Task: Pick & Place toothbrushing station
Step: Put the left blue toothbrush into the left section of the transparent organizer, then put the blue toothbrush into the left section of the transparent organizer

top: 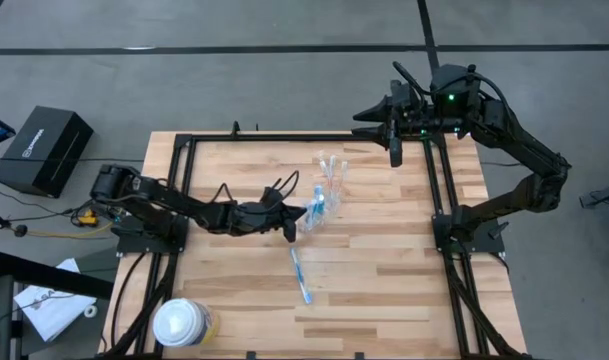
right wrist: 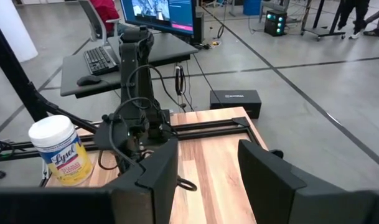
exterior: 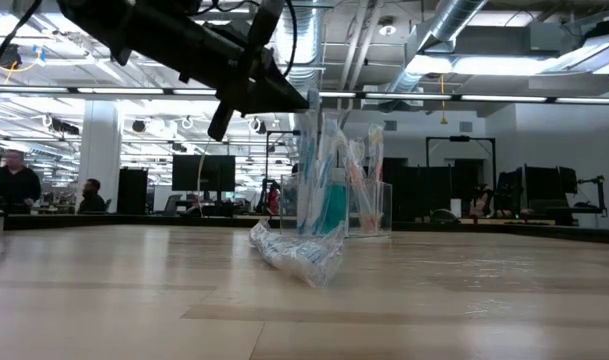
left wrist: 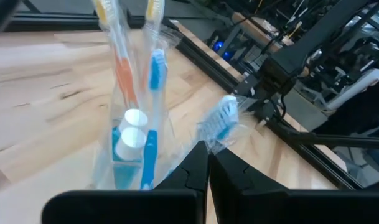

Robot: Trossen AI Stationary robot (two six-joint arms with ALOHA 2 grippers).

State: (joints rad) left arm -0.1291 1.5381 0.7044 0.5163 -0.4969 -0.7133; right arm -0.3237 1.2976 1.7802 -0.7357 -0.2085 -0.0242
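Judging progress, we see brushes and tubes standing in the cup (top: 329,185), one wrapped toothbrush (top: 300,274) lying at its 6 o'clock, the left gripper (top: 290,229) apparently pinching another wrapped brush (left wrist: 220,124) at the cup's 8 o'clock, and the right gripper (top: 395,155) parted and empty at 2 o'clock.

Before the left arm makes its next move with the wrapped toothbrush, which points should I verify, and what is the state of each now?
1. Left gripper is shut on the wrapped toothbrush: ok.
2. The clear cup stands upright, with toothbrushes and two blue tubes inside: ok.
3. The held toothbrush is already in the cup: not ok, its head is beside the cup.
4. Right gripper is open and parked near the far right corner of the table, away from the cup: ok.
5. One blue toothbrush lies loose on the table: not ok, not yet placed.
6. How firm the grip on the wrapper is: cannot tell.
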